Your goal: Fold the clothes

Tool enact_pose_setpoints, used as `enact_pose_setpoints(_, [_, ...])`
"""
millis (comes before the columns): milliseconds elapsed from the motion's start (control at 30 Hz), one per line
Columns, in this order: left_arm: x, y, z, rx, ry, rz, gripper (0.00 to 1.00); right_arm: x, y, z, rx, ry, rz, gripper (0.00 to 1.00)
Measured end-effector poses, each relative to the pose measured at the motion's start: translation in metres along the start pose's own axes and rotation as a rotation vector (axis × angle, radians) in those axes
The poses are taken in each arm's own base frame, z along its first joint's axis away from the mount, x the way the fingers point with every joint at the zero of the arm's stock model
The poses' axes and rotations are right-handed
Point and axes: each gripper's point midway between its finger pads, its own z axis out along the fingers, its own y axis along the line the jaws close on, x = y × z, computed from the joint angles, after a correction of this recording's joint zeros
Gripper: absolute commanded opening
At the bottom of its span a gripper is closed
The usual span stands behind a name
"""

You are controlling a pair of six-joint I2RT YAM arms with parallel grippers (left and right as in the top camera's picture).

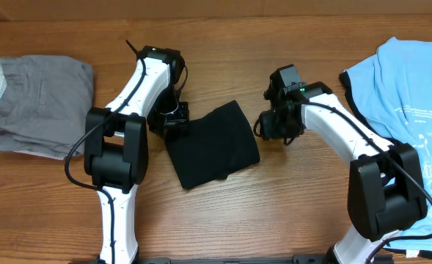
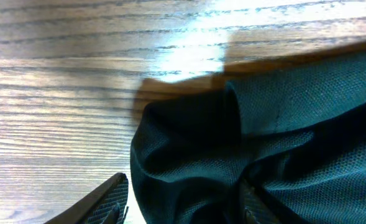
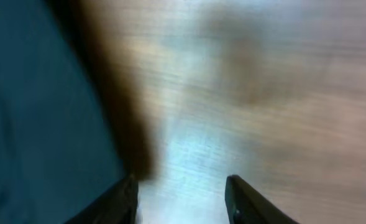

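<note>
Tabletop (image 1: 223,220) of wood, light blue tee (image 1: 406,81) heaped at right, grey folded stack (image 1: 39,103) at left. Black tee (image 1: 212,143) mid-table, folded square; fold seemingly at final tidying. Left gripper (image 1: 173,121) at its left edge, cloth bunched there, grip impossible to tell. Right gripper (image 1: 268,125) partly open over bare wood beside it. Next, likely: right gripper closing on black tee's right edge.
</note>
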Motion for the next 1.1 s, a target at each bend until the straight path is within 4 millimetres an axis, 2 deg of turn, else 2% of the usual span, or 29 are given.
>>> enact_pose_setpoints(100, [-0.001, 0.0, -0.001, 0.001, -0.005, -0.01, 0.6, 0.017, 0.019, -0.016, -0.092, 0.091, 0.015, 0.51])
enact_pose_setpoints(167, [-0.001, 0.0, -0.001, -0.001, -0.009, -0.01, 0.61, 0.026, 0.033, -0.024, -0.173, 0.131, 0.021, 0.57])
enact_pose_setpoints(233, [-0.001, 0.0, -0.001, -0.002, -0.01, -0.009, 0.61, 0.034, 0.046, -0.03, -0.232, 0.161, 0.024, 0.59])
enact_pose_setpoints(333, [-0.001, 0.001, -0.002, -0.004, -0.011, -0.009, 0.62, 0.037, 0.061, -0.025, -0.288, 0.161, -0.005, 0.61])
enact_pose_setpoints(433, [-0.002, 0.001, -0.002, -0.004, -0.015, -0.009, 0.62, 0.042, 0.069, -0.006, -0.312, 0.14, -0.039, 0.61])
enact_pose_setpoints(533, [-0.003, 0.0, -0.002, -0.003, -0.018, -0.009, 0.62, 0.046, 0.065, 0.013, -0.303, 0.114, -0.054, 0.61])
enact_pose_setpoints(700, [-0.003, 0.0, -0.002, -0.003, -0.018, -0.009, 0.63, 0.044, 0.046, 0.028, -0.206, 0.077, -0.047, 0.62])
enact_pose_setpoints(833, [-0.003, 0.0, -0.002, -0.003, -0.019, -0.008, 0.63, 0.034, 0.033, 0.031, -0.126, 0.028, -0.047, 0.62])
enact_pose_setpoints(933, [-0.004, 0.0, -0.002, -0.002, -0.022, -0.008, 0.63, 0.027, 0.03, 0.031, -0.106, -0.003, -0.049, 0.64])
enact_pose_setpoints(1000, [-0.004, 0.0, -0.002, -0.002, -0.022, -0.008, 0.63, 0.029, 0.031, 0.031, -0.113, 0.006, -0.047, 0.68])
enact_pose_setpoints(1100, [-0.004, 0.0, -0.002, -0.002, -0.023, -0.007, 0.63, 0.039, 0.04, 0.03, -0.166, 0.054, -0.039, 0.67])
